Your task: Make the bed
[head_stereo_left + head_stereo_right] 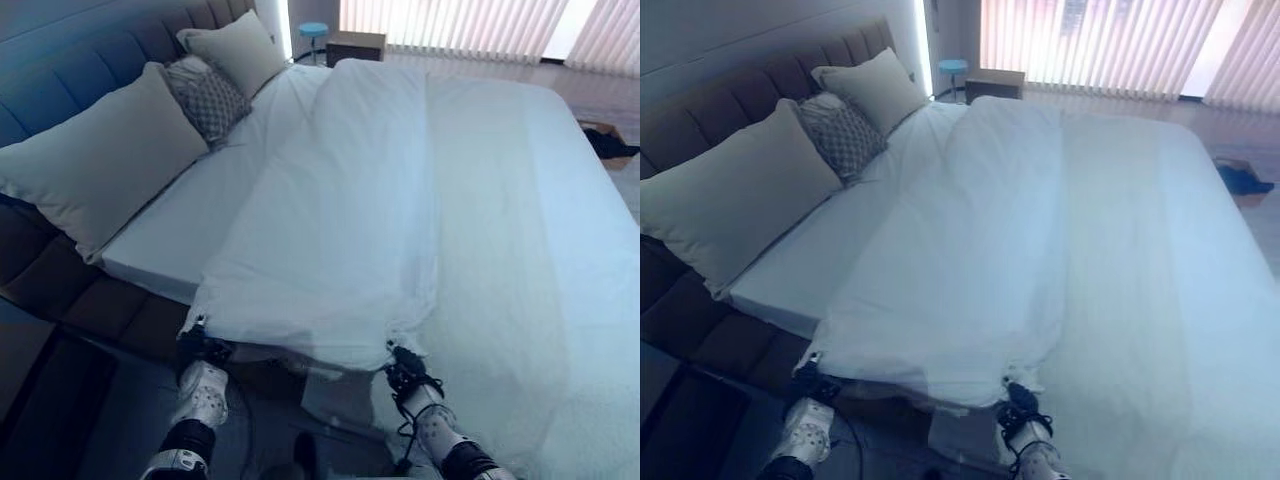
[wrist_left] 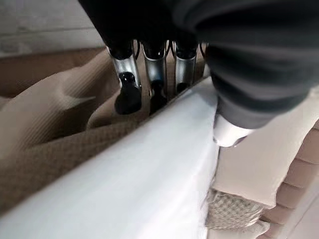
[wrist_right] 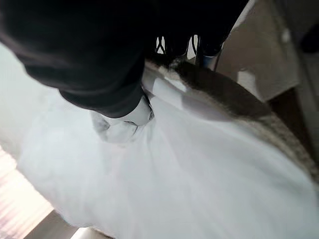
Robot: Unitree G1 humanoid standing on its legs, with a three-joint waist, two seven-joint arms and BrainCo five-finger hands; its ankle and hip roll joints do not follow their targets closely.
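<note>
both hands, the left hand point(image 1: 205, 350) and right hand point(image 1: 402, 365), pinch the near edge of the white duvet point(image 1: 340, 220) that lies folded along the bed point(image 1: 560, 300) beside the pillows point(image 1: 100, 165), and an uneven pull could likely drag it crooked or slip a corner free.

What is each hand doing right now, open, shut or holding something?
Left hand: shut on the near edge of the white duvet.
Right hand: shut on the same duvet edge.
</note>
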